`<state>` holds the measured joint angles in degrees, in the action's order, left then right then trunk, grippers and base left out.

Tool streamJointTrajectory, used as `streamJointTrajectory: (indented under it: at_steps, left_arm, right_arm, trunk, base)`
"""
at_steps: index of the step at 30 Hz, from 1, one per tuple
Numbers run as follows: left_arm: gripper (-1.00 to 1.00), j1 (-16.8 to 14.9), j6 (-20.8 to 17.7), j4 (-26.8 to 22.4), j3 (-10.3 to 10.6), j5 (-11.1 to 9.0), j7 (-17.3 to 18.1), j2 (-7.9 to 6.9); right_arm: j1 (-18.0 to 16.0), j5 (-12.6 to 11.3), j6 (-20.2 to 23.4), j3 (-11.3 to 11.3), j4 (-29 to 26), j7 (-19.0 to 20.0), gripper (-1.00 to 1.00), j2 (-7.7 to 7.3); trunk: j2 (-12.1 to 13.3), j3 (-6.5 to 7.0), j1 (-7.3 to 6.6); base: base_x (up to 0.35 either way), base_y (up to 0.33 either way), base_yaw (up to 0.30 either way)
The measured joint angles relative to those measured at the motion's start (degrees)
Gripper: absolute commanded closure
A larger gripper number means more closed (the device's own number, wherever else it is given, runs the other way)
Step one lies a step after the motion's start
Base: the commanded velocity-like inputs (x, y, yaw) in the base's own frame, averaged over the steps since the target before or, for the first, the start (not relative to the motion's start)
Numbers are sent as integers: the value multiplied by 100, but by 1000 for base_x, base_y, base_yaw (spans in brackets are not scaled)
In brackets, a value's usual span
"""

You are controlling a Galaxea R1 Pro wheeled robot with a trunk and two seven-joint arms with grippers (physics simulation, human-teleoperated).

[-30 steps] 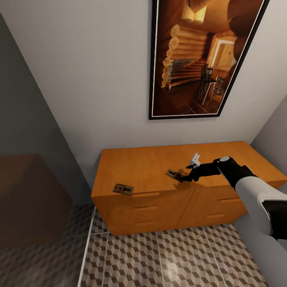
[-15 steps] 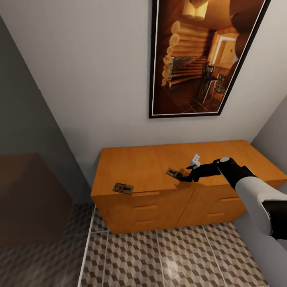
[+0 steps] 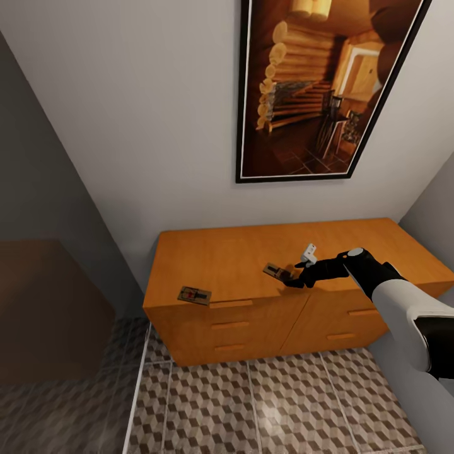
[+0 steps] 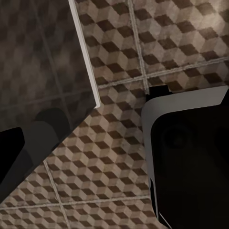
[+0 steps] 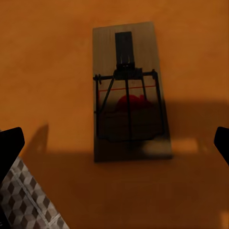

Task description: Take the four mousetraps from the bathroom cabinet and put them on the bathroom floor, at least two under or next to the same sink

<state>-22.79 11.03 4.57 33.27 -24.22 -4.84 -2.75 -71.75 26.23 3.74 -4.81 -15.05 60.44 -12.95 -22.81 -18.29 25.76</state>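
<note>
White forearm (image 3: 403,309), black wrist, black fingers (image 3: 295,282)

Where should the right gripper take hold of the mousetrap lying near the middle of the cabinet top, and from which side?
Probably across the two long edges of the mousetrap, coming from above. It lies flat on the cabinet, so only its thin sides offer purchase, and the wire and red mark fill its top face. The right gripper hangs open over it, a finger on either side of the board.
</note>
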Motion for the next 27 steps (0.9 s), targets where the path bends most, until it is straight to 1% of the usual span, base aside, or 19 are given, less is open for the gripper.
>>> streamJointTrajectory:
  at_steps: [5, 8, 12, 27]
  left_arm:
    - [-100, 0, 0, 0, 0, 2, 28, 5]
    - [-100, 0, 0, -1, 0, 2, 161, 6]
    - [-100, 0, 0, 0, 0, 1, 253, 7]
    - [-100, 6, -1, -4, 0, -1, 316, 7]
  right_arm:
    - [1, 0, 0, 1, 8, -2, -100, 3]
    - [1, 1, 0, 1, 11, -3, -100, 2]
    - [4, 1, 0, 1, 12, -3, -100, 2]
    - [2, 1, 0, 1, 12, -4, -100, -1]
  trunk:
    - [0, -22, 0]
    - [-1, -26, -2]
    - [-1, -28, -2]
    - [0, -29, 0]
  base:
    - [14, 0, 0]
    - [103, 0, 0]
    - [127, 0, 0]
    - [29, 0, 0]
